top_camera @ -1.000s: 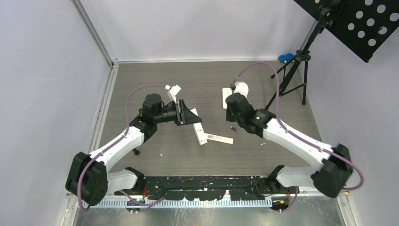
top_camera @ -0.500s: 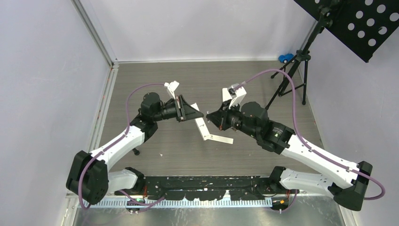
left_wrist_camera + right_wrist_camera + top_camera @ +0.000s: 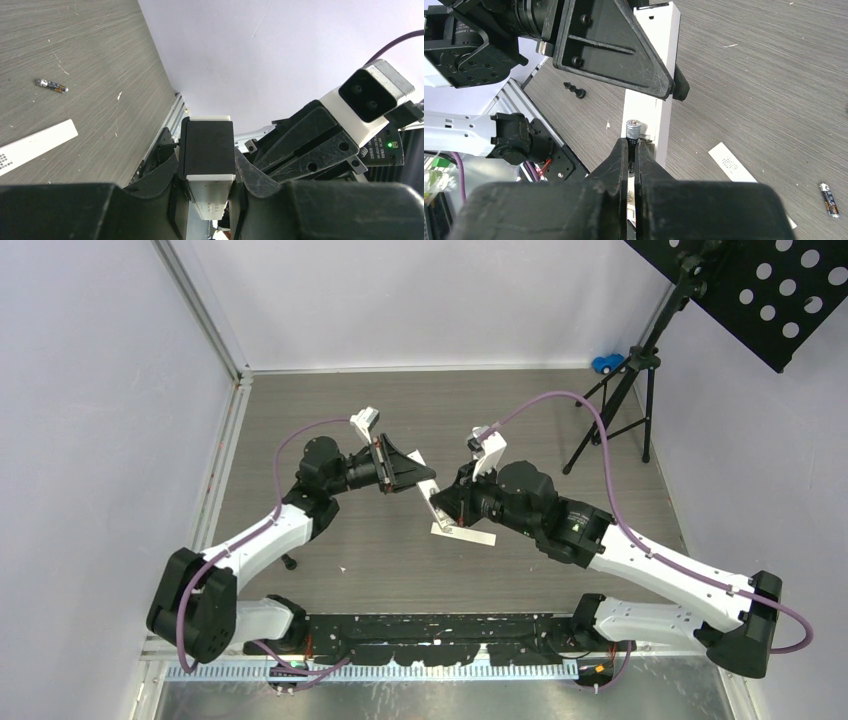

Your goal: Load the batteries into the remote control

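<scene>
My left gripper (image 3: 207, 167) is shut on the white remote control (image 3: 207, 150), gripping its sides and holding it tilted above the table. From above, the remote (image 3: 428, 492) sticks out of the left gripper (image 3: 412, 478) toward the right gripper (image 3: 446, 504). My right gripper (image 3: 633, 146) is shut on a dark battery (image 3: 633, 131), whose silvery end points at the open lower part of the remote (image 3: 655, 75). A second battery (image 3: 830, 199) lies loose on the table, and it also shows in the left wrist view (image 3: 51, 86).
A white strip-shaped cover (image 3: 470, 535) lies flat under the grippers. A small black knob (image 3: 290, 562) sits near the left arm. At the back right stand a black music stand (image 3: 640, 370) and a blue toy (image 3: 605, 363).
My right arm has swung from the back right down and left, bringing its battery up to the remote. My left gripper has shifted slightly back with the remote.
</scene>
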You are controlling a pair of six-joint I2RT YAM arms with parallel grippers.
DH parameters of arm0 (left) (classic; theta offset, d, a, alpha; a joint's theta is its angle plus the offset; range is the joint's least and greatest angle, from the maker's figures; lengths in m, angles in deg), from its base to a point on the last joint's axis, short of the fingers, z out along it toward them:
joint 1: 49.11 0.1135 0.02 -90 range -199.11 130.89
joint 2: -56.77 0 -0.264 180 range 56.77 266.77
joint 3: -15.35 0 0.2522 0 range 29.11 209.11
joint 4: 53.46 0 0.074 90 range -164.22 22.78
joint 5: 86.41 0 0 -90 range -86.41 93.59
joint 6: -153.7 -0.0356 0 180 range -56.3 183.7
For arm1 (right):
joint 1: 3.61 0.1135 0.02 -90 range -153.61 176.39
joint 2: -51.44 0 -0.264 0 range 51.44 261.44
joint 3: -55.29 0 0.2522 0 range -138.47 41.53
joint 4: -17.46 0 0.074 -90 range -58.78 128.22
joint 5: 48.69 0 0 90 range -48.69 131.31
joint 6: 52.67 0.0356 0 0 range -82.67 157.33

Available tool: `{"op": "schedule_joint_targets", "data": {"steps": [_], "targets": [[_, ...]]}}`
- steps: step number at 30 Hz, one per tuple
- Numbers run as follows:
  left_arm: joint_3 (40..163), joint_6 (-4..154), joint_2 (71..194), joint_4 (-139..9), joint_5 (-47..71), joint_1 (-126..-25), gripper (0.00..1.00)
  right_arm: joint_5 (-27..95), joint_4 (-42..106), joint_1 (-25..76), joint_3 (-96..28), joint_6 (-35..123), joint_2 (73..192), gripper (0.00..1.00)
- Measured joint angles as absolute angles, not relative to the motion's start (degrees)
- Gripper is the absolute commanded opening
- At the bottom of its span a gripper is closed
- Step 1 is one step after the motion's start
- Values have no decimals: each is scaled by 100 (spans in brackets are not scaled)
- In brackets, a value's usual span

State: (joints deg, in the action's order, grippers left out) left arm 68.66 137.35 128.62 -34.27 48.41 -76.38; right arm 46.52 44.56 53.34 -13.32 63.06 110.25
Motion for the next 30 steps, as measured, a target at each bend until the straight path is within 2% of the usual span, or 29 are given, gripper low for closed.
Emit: {"op": "schedule_joint_targets", "data": {"steps": [8,20,26,30], "targets": [[6827,13975,12926,-3327,4841,-7594,0,4718,4631,5369,-1420,6151,11025,21],[6807,14026,12926,-3311,4869,-7439,0,4670,4928,5380,-1546,6059,10879,39],[6807,13993,12919,-3314,4876,-7399,0,4842,4939,5380,-1588,6352,10634,68],[6809,13903,12838,-3318,4801,-7378,0,5435,4931,5382,-1566,7159,10277,77]]}}
